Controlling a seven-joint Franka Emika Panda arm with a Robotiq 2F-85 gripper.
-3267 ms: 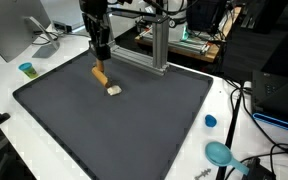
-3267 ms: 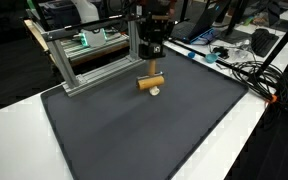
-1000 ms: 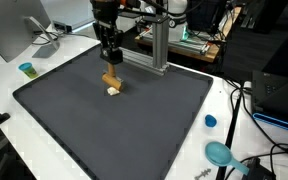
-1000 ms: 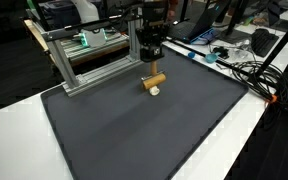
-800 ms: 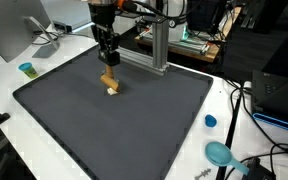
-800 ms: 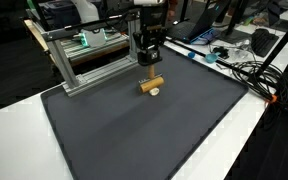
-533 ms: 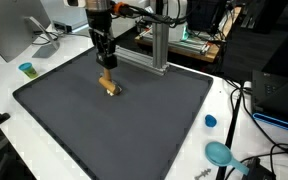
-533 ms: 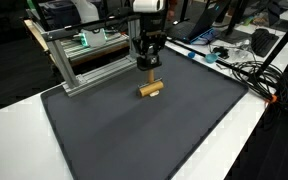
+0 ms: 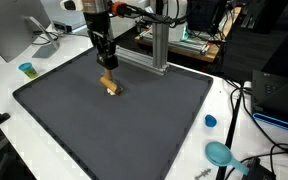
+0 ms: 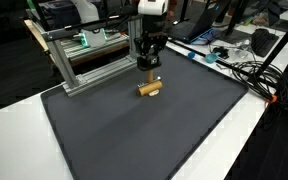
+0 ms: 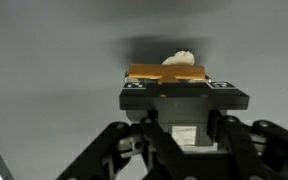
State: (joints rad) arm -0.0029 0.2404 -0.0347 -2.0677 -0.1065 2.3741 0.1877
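Observation:
A short tan wooden piece [image 9: 109,84] [image 10: 149,88] sits low over the dark grey mat [image 9: 114,130] [image 10: 144,130], toward its far side, in both exterior views. My gripper [image 9: 106,66] [image 10: 147,66] points straight down onto it and is shut on it. In the wrist view the wooden piece [image 11: 166,73] lies crosswise between the fingertips of the gripper [image 11: 179,84], and a separate white lump [image 11: 180,58] shows just beyond. I cannot tell whether the piece touches the mat.
An aluminium frame [image 9: 159,45] [image 10: 84,60] stands just behind the gripper at the mat's far edge. A small blue cup [image 9: 27,69], a blue cap [image 9: 210,121], a teal object [image 9: 220,153] and cables [image 10: 246,72] lie on the white table around the mat.
The gripper has turned about its vertical axis with the wooden piece in it and shifted slightly; the white lump, visible one second ago in an exterior view, is now partly hidden there.

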